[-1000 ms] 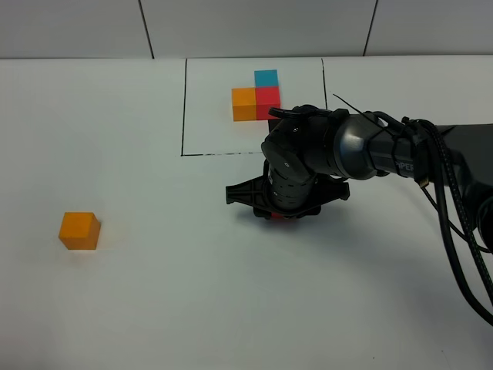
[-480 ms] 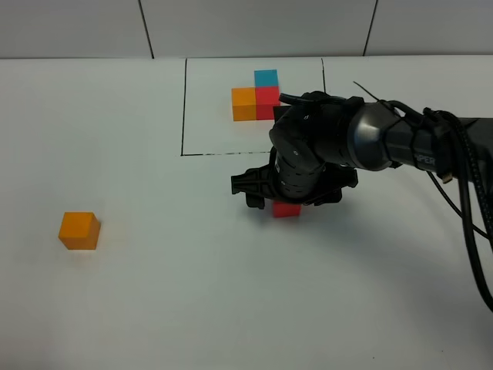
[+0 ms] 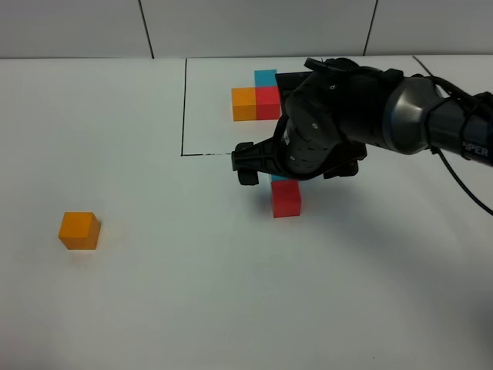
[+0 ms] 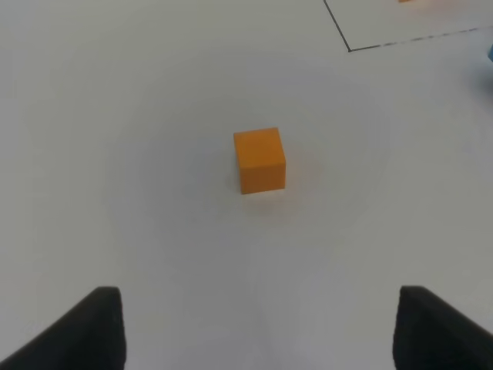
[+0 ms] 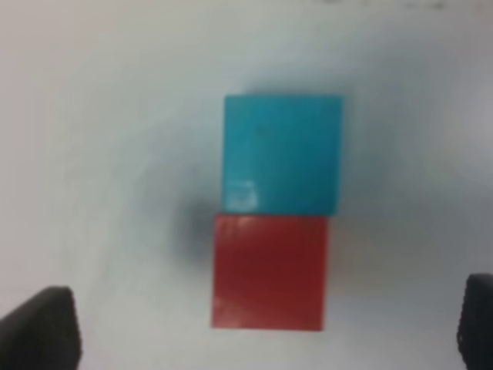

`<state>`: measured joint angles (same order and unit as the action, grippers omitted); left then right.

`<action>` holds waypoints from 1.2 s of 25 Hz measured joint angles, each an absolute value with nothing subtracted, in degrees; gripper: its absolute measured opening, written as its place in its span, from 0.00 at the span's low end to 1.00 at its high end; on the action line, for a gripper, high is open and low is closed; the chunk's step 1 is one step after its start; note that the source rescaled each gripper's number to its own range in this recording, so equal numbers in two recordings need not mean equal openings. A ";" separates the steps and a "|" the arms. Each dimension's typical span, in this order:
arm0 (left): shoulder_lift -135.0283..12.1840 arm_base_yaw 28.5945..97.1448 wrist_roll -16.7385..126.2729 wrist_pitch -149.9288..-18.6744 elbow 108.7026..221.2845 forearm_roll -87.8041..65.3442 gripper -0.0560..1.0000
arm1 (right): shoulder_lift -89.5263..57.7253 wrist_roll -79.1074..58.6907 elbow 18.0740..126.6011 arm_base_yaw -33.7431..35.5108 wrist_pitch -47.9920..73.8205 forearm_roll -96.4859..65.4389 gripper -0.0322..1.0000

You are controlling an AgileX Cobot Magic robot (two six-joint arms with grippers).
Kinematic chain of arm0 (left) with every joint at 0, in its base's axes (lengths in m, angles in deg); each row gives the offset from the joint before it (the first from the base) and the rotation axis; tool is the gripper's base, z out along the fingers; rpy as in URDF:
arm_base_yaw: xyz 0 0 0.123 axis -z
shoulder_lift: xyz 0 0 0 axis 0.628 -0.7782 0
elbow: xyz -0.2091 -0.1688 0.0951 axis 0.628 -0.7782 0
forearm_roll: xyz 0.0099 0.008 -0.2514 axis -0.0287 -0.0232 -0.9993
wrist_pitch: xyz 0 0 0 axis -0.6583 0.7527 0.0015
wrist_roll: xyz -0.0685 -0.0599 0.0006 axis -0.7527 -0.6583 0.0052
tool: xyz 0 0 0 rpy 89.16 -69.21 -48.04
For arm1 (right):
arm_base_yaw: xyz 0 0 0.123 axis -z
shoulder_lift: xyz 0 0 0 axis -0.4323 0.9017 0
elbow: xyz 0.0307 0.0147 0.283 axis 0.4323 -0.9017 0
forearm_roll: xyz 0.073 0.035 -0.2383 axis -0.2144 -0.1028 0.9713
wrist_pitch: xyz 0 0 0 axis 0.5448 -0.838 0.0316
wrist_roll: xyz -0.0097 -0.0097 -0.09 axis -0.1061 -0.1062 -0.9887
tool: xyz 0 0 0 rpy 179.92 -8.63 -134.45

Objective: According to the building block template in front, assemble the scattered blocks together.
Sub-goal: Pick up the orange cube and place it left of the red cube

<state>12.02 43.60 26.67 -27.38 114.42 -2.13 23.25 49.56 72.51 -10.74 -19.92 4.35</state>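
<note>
The template is a black-lined frame (image 3: 185, 108) at the back holding a joined orange (image 3: 243, 104), red (image 3: 268, 102) and blue (image 3: 266, 77) trio. A loose red cube (image 3: 286, 199) (image 5: 269, 271) lies in front of the frame, touching a loose blue cube (image 5: 282, 153). In the high view only a sliver of that blue cube (image 3: 278, 178) shows under the arm. My right gripper (image 3: 296, 166) (image 5: 258, 327) hovers open above this pair and holds nothing. The loose orange cube (image 3: 79, 230) (image 4: 259, 159) sits alone at the left. My left gripper (image 4: 262, 331) is open, short of it.
The white table is bounded at the back by a grey panelled wall (image 3: 231, 27). The right arm's dark body and cables (image 3: 431, 127) span the right side. A corner of the frame line (image 4: 350, 50) shows in the left wrist view.
My right gripper has lifted and drawn back toward the frame, leaving the red cube on the table against the blue one. The orange cube has not moved.
</note>
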 joint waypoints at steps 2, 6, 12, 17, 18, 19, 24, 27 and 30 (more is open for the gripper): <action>12.02 43.60 26.67 -27.38 114.42 -2.13 0.66 | 22.32 47.36 72.51 -8.20 -21.05 4.30 1.00; 12.02 43.60 26.67 -27.38 114.42 -2.13 0.66 | 21.41 40.23 72.51 -1.34 -24.22 2.78 1.00; 12.02 43.60 26.67 -27.38 114.42 -2.13 0.66 | 19.96 27.42 72.51 10.95 -26.99 -2.63 1.00; 12.02 43.60 26.67 -27.38 114.42 -2.13 0.66 | 18.95 18.90 72.04 22.00 -28.62 -9.34 1.00; 12.02 43.60 26.67 -27.38 114.42 -2.13 0.66 | 18.23 17.60 71.50 23.88 -28.84 -9.68 1.00; 12.02 43.60 26.67 -27.38 114.42 -2.13 0.66 | 17.34 16.55 70.73 25.61 -28.99 -9.75 1.00; 12.02 43.60 26.67 -27.38 114.42 -2.13 0.66 | 10.11 13.02 63.27 32.45 -27.00 -8.53 1.00; 12.02 43.60 26.67 -27.38 114.42 -2.13 0.66 | 4.36 12.65 58.81 34.73 -26.19 -7.63 1.00; 12.02 43.60 26.67 -27.38 114.42 -2.13 0.66 | -1.15 12.65 55.53 35.10 -26.98 -7.31 1.00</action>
<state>12.02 43.60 26.67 -27.38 114.42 -2.13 -1.15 12.65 55.53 35.10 -26.98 -7.31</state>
